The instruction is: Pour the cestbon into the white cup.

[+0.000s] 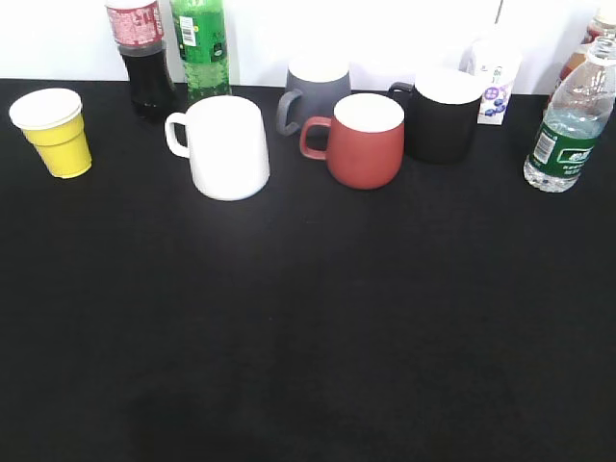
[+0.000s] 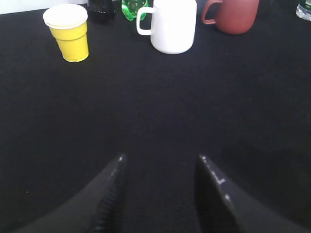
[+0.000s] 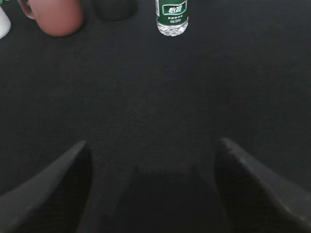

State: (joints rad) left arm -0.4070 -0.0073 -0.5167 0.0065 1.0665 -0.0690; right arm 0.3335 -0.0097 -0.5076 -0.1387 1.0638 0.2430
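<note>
The cestbon [image 1: 572, 120], a clear ribbed bottle with a dark green label, stands upright at the far right of the black table; its lower part shows in the right wrist view [image 3: 172, 17]. The white cup [image 1: 227, 146], a large white mug with its handle to the left, stands left of centre and also shows in the left wrist view [image 2: 173, 25]. My left gripper [image 2: 161, 158] is open and empty, well short of the white cup. My right gripper [image 3: 153, 144] is open and empty, well short of the cestbon. Neither gripper shows in the exterior view.
A yellow paper cup [image 1: 56, 131] stands at the far left. A cola bottle [image 1: 142, 58] and a green soda bottle [image 1: 201, 46] stand behind the white cup. A grey mug [image 1: 313, 94], a red mug [image 1: 362, 140], a black mug [image 1: 441, 114] and a small carton [image 1: 495, 82] stand mid-right.
</note>
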